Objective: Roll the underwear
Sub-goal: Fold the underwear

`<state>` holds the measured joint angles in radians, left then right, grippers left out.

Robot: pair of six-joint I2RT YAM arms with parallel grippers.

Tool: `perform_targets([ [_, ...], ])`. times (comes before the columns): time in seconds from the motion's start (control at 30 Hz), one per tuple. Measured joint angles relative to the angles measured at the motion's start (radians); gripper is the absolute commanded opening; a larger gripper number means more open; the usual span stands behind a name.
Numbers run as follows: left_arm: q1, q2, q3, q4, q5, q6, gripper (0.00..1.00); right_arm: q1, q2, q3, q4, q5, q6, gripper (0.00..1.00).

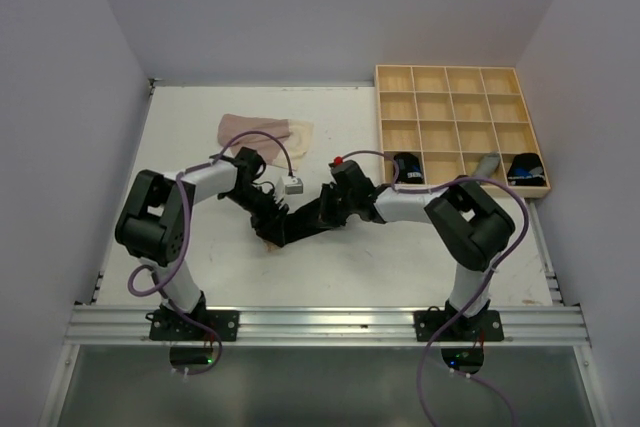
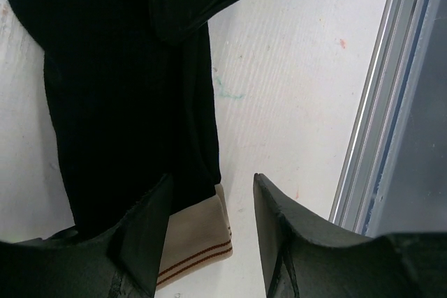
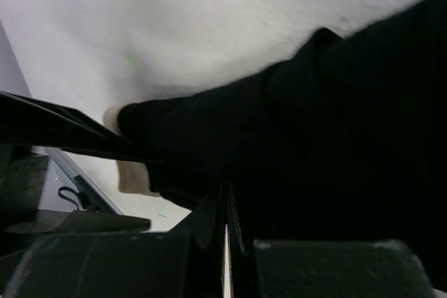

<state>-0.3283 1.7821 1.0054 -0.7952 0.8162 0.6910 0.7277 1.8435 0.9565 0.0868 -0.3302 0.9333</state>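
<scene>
Both at the black underwear [image 2: 105, 116] (beige-lined): left gripper [image 2: 211, 190] apart, right gripper [image 3: 227, 207] pressed together.

My left gripper [image 2: 211, 193] and my right gripper [image 3: 227, 207] are near each other at the black underwear [image 2: 126, 102], with a stretch of it between them. My left fingers stand apart, with bare table [image 2: 293, 102] and a beige hem between them. On the right-finger side the table runs free up to the metal edge rail [image 2: 377, 137]. A small white block [image 1: 295, 186] sits just beside my left wrist, and a beige garment [image 1: 265, 132] lies farther behind. The wooden tray [image 1: 400, 80] stands well behind my right hand.
</scene>
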Motion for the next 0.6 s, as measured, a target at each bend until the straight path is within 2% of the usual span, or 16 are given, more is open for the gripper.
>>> perform_targets([
  [0.4,0.0,-0.071,0.003,-0.049,-0.002,0.045,0.55,0.002,0.031,-0.077,0.134,-0.063,0.001,0.0],
  [0.6,0.0,-0.023,0.04,-0.066,0.037,0.054,0.47,0.002,0.041,-0.09,0.186,-0.08,-0.011,0.0],
])
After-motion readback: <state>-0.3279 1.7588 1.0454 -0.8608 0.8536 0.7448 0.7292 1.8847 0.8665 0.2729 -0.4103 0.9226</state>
